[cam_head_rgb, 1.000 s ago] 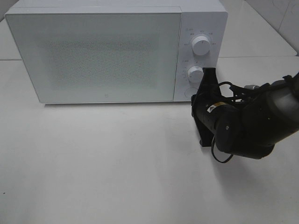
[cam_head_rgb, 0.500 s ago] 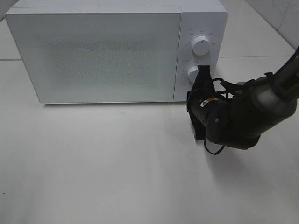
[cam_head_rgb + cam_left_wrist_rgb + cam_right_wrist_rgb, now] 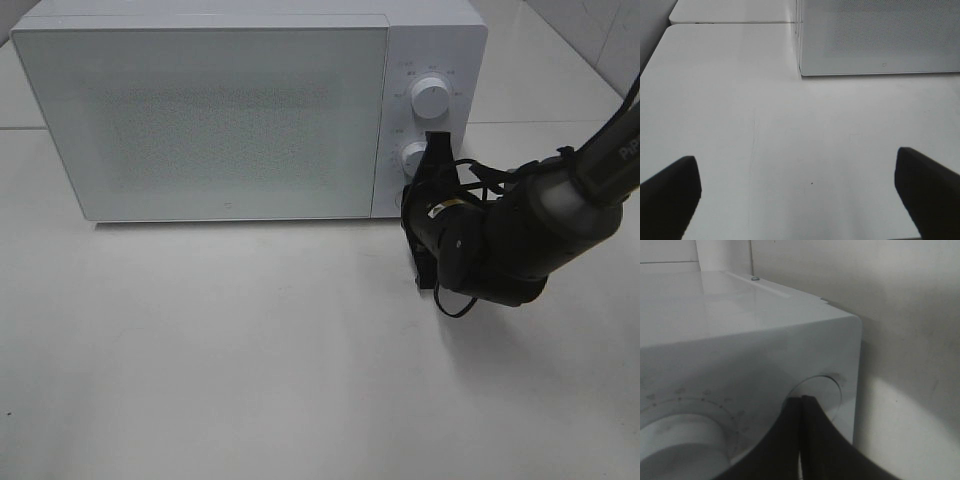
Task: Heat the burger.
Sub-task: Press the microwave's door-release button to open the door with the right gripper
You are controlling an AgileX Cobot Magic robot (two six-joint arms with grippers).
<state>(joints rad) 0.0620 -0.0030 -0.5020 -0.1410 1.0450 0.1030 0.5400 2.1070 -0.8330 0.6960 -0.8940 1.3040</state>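
You have a plain white counter point(image 3: 250, 350) before you, matte, with faint scuffs and one thin scratch line point(image 3: 754, 145) that shows in the left wrist view. A narrow seam point(image 3: 560, 122) runs parallel to the far edge, where a second white slab point(image 3: 540, 70) butts against the first. Beyond the far right corner stands a wall of pale tiles point(image 3: 612, 30) with grey grout. Past the far left corner you see only a dark grey patch point(image 3: 12, 15), and you cannot tell whether it is wall or floor. The light is soft and even, with a mild sheen on the far slab.

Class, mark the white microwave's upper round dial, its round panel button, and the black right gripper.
upper round dial point(image 3: 430, 97), exterior high view, knob face.
round panel button point(image 3: 824, 389), right wrist view, bare face.
black right gripper point(image 3: 802, 402), right wrist view, closed fingertips.
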